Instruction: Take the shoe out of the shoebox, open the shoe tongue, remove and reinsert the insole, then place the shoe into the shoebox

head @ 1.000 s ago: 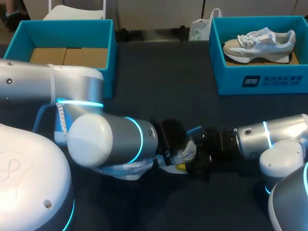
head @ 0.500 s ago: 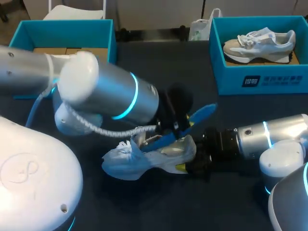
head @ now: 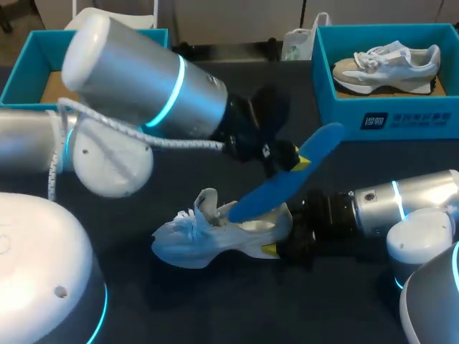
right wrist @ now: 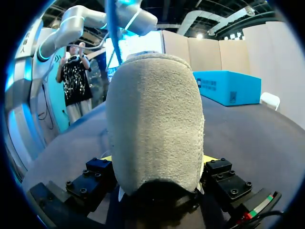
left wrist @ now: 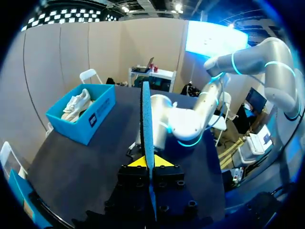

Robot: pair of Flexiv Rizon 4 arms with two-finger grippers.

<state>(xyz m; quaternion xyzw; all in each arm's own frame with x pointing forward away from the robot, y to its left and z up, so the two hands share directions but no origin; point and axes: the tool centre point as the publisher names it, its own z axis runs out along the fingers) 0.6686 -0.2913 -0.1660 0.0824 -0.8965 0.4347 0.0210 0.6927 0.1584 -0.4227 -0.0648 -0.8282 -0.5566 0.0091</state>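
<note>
A pale shoe (head: 208, 240) stands upright on the dark table, heel toward my right arm. My right gripper (head: 278, 247) is shut on the heel (right wrist: 155, 124), which fills the space between its fingers. A blue insole (head: 280, 188) slants up from the shoe's opening toward the right. My left gripper (head: 292, 161) hangs above the shoe, shut on the insole's upper part. In the left wrist view the insole (left wrist: 146, 114) stands edge-on between the yellow tips of my left gripper (left wrist: 147, 162).
A teal shoebox (head: 387, 118) at the back right holds a second pale shoe (head: 387, 63). Another teal box (head: 161, 68), lined with cardboard, stands at the back left, partly behind my left arm. Bare table lies between the boxes.
My left arm has risen and swung back, drawing the blue insole up out of the shoe. The right arm and the shoe's heel have stayed put.
</note>
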